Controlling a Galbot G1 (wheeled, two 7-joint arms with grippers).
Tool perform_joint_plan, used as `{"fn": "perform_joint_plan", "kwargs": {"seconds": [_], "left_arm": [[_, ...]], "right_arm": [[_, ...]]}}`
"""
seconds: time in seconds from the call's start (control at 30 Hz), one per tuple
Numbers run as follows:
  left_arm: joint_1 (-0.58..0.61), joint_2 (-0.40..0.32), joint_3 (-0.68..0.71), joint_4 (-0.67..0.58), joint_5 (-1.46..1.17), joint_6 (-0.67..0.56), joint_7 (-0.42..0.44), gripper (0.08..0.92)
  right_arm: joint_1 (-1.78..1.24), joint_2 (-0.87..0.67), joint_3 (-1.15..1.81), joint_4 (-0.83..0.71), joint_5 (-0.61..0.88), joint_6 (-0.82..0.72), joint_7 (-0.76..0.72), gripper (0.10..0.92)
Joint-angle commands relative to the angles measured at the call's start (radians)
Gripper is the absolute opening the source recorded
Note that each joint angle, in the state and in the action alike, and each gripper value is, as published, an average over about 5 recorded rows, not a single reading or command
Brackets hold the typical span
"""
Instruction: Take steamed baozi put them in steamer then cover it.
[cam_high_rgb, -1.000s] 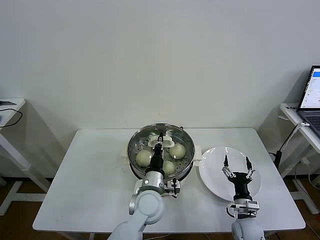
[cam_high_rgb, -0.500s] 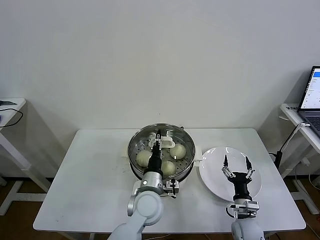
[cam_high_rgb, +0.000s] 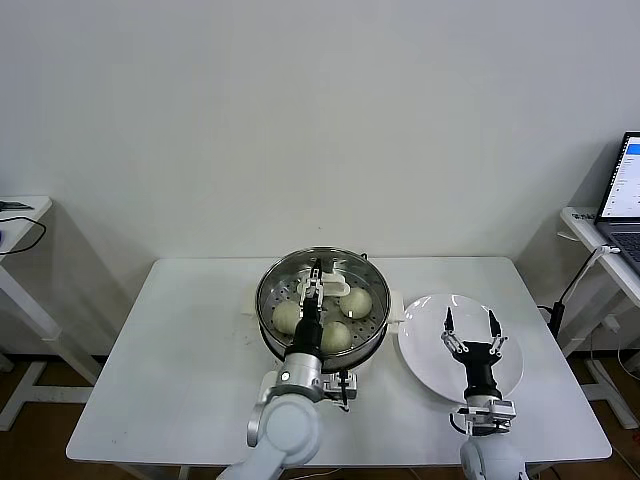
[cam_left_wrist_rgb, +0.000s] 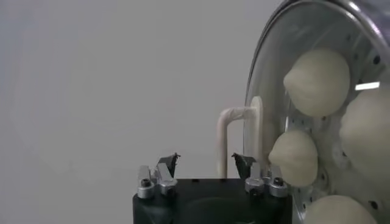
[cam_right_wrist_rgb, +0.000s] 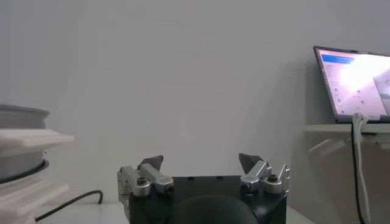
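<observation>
While the white table (cam_high_rgb: 180, 360) stretches wide beneath both arms, the steamer (cam_high_rgb: 322, 300) sits just ahead of the left gripper (cam_high_rgb: 314, 285), its cover (cam_high_rgb: 300, 272) already seated on the rim. Off beside it, under the right gripper (cam_high_rgb: 472, 327), lies the white plate (cam_high_rgb: 430, 360). Four steamed baozi (cam_high_rgb: 288, 317) show through the glass, below and around the left gripper's fingers. That left gripper hangs over the cover's cream handle (cam_left_wrist_rgb: 234, 137), jaws spread apart, clamped on nothing. Right gripper hovers above the plate, jaws wide apart too, holding nothing.
</observation>
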Motion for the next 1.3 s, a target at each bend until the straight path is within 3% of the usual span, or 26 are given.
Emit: {"fn": "perform_joint_plan", "kwargs": {"seconds": [0.03, 0.27, 0.4, 0.53, 0.63, 0.73, 0.9, 1.07, 1.3], "left_arm": [[0.055, 0.052, 0.005, -0.138, -0.026, 0.001, 0.017, 0.777], [0.127, 0.137, -0.042, -0.291, -0.208, -0.014, -0.002, 0.822], [0.228, 0.163, -0.180, -0.403, -0.478, -0.068, -0.121, 0.823], [0.343, 0.146, -0.420, -0.429, -0.843, -0.239, -0.280, 0.823], [0.394, 0.124, -0.601, -0.368, -1.134, -0.398, -0.324, 0.823], [0.400, 0.114, -0.726, -0.221, -1.312, -0.580, -0.322, 0.823], [0.368, 0.109, -0.809, 0.044, -1.473, -0.802, -0.267, 0.823], [0.363, 0.095, -0.838, 0.159, -1.532, -0.924, -0.209, 0.823], [0.397, 0.083, -0.826, 0.162, -1.531, -0.950, -0.171, 0.823]], "right_arm": [[-0.001, -0.002, 0.002, 0.006, -0.007, -0.005, 0.002, 0.823], [-0.015, -0.021, -0.018, 0.034, 0.019, -0.073, 0.030, 0.823], [-0.024, -0.032, -0.024, 0.058, 0.057, -0.109, 0.024, 0.823], [-0.033, -0.034, -0.026, 0.081, 0.114, -0.112, 0.002, 0.823], [-0.038, -0.038, -0.034, 0.092, 0.141, -0.106, -0.009, 0.823], [-0.041, -0.043, -0.041, 0.097, 0.151, -0.111, -0.009, 0.823], [-0.053, -0.048, -0.051, 0.113, 0.151, -0.126, 0.004, 0.823], [-0.069, -0.051, -0.056, 0.126, 0.143, -0.143, 0.021, 0.823], [-0.097, -0.057, -0.056, 0.143, 0.136, -0.148, 0.015, 0.823]]}}
